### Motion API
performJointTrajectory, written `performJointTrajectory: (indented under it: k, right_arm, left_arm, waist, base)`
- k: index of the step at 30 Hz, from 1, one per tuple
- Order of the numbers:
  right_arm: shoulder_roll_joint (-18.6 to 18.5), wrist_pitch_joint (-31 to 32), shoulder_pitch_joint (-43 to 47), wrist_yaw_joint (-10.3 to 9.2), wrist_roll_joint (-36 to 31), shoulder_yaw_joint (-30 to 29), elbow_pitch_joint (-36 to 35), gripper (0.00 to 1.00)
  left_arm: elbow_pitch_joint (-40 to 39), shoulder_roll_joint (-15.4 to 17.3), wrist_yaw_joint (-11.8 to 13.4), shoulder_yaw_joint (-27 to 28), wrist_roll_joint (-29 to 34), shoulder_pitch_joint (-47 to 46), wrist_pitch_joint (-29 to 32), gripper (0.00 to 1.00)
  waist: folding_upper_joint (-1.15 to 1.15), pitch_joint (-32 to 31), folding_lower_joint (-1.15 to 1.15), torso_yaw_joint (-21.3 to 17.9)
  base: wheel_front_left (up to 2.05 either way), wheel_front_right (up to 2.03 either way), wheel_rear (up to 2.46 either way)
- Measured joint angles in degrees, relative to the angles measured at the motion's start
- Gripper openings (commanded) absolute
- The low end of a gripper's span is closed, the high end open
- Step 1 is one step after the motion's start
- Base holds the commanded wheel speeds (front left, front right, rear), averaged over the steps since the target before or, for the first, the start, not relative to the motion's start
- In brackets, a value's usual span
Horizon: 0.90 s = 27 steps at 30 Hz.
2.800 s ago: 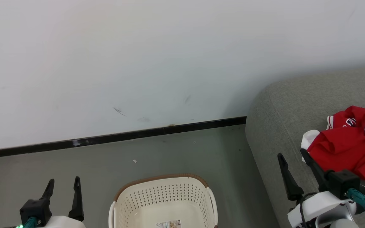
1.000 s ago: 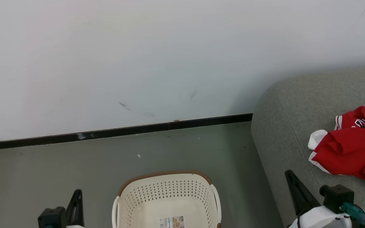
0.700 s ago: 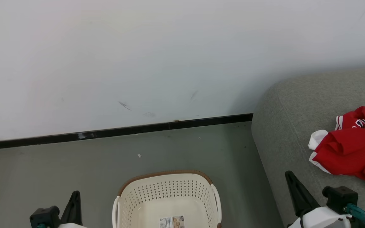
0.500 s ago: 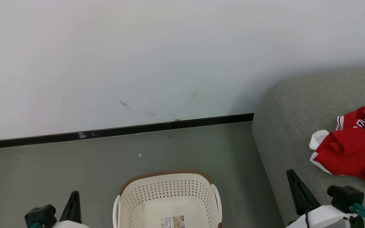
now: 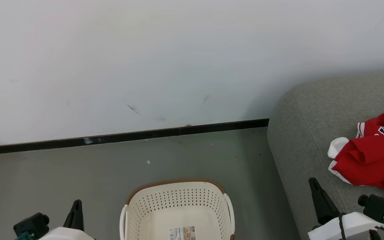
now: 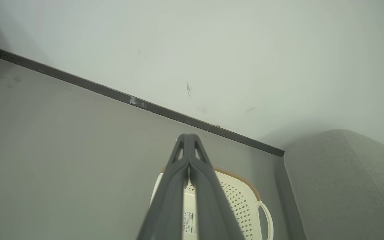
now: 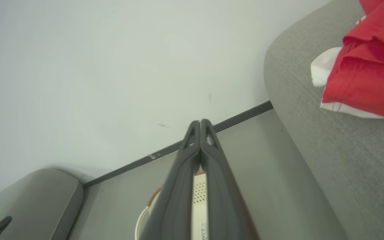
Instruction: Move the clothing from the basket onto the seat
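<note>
Change: both grippers sit lower in the head view than earlier, and their fingers, then apart, are now pressed together.
Left gripper [image 6: 187, 137]: closed, empty, beside the basket [image 5: 178, 200].
Basket: bare down to its label [image 5: 182, 232]; its near part is out of frame.
Right gripper [image 7: 200, 122]: closed, empty, at the seat [image 5: 312, 133] edge.
Clothing [image 5: 368, 163]: bunched on the seat, near the right gripper.
Risk: a sweeping right arm could likely snag the loose white hem and drag the clothing off.

left hand [image 5: 76, 204] closed, empty, low; right hand [image 5: 313, 182] closed, empty, low.
</note>
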Motion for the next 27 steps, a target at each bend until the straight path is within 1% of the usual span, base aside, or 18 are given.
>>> performJointTrajectory:
  k: [7, 13, 16, 27]
  right_arm:
    - [-0.33, 1.65, -0.04, 0.00, 6.35, -0.36, 0.05, 0.00]
    - [-0.65, 2.83, -0.08, -0.01, 11.94, -0.91, 0.36, 0.00]
    - [-0.79, 3.25, -0.13, -0.03, 14.59, -1.14, 0.68, 0.00]
    - [-1.33, 5.16, -0.47, -0.04, 24.65, -1.62, 1.23, 0.00]
  left_arm:
    - [-0.40, -1.08, -1.55, 1.71, -4.23, 0.00, 1.23, 0.00]
    - [-0.74, -1.55, -2.53, 3.22, -7.91, 0.00, 2.68, 0.00]
    - [-0.85, -1.78, -3.52, 3.89, -9.77, -0.01, 3.21, 0.00]
    - [-1.12, -3.18, -5.55, 6.62, -16.39, -0.04, 5.47, 0.00]
  waist:
    - [0.00, -0.11, 0.11, 0.18]
    - [0.00, -0.12, 0.11, 0.33]
    - [0.00, -0.09, 0.07, 0.40]
    - [0.00, 0.21, -0.20, 0.68]
  base:
    - [0.00, 0.00, 0.00]
    - [0.00, 0.00, 0.00]
    - [0.00, 0.00, 0.00]
    - [0.00, 0.00, 0.00]
